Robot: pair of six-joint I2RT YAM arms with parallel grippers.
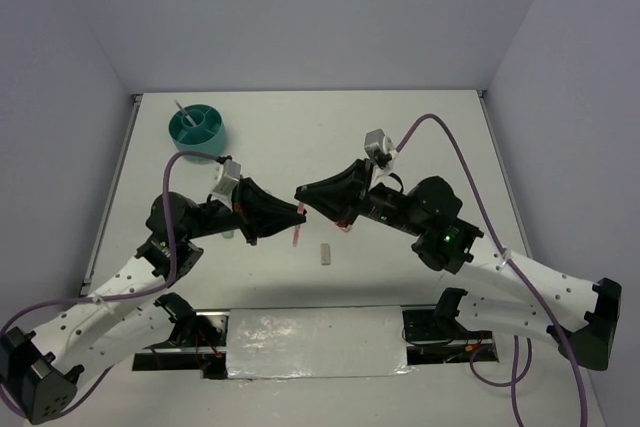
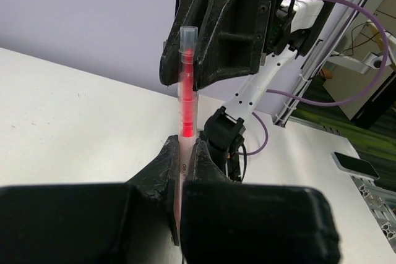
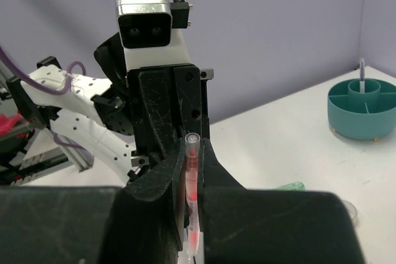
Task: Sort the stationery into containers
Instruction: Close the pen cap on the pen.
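Note:
My left gripper is shut on a pink pen that stands up between its fingers. My right gripper is shut on a pink pen with a clear cap. The two grippers meet tip to tip above the table's middle. I cannot tell whether both hold the same pen. Pink ends show under both grippers in the top view. The teal cup stands far left with a thin pen in its central well.
A small tan block lies on the table just near of the grippers. A pale green piece lies beside the left arm; it also shows in the top view. White walls close the table on three sides.

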